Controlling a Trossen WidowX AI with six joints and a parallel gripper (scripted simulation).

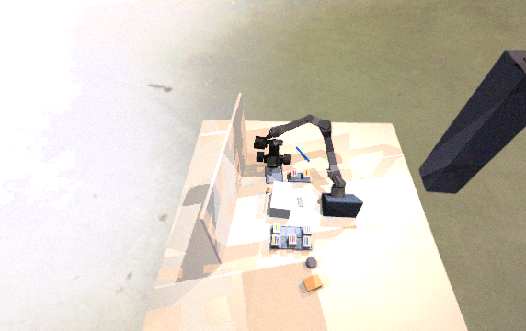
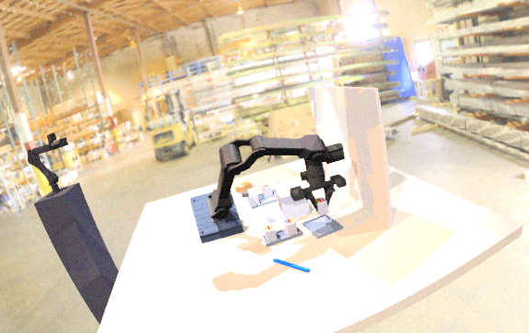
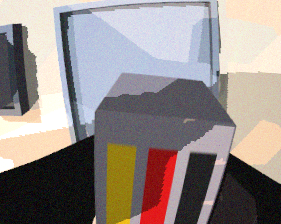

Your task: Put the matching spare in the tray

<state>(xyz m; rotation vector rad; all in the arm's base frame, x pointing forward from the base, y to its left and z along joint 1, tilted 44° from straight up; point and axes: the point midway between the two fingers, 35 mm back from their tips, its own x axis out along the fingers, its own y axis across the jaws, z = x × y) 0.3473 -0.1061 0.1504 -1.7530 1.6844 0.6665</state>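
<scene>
My gripper (image 2: pixel 322 203) is shut on a grey-white block (image 2: pixel 322 206) (image 3: pixel 163 120) with yellow, red and black stripes. It holds the block above the shallow grey-blue tray (image 1: pixel 274 177) (image 2: pixel 334 227) (image 3: pixel 136 45), near the tray's edge on the white box's side. The tray's visible floor is bare. Two striped blocks stand in a small rack (image 1: pixel 299 180) (image 2: pixel 285 240) beside the tray. Several more stand in a larger rack (image 1: pixel 291 248) beyond the white box. I cannot tell which is the mounted unit; no part code is legible.
A white box (image 1: pixel 282 195) (image 2: pixel 292 205) stands beside the tray. A tall upright panel (image 1: pixel 226 170) (image 2: pixel 373 153) stands close on the tray's other side. A blue stick (image 1: pixel 303 154) (image 2: pixel 291 265), an orange block (image 1: pixel 313 283) and a dark round object (image 1: pixel 311 262) lie on the table.
</scene>
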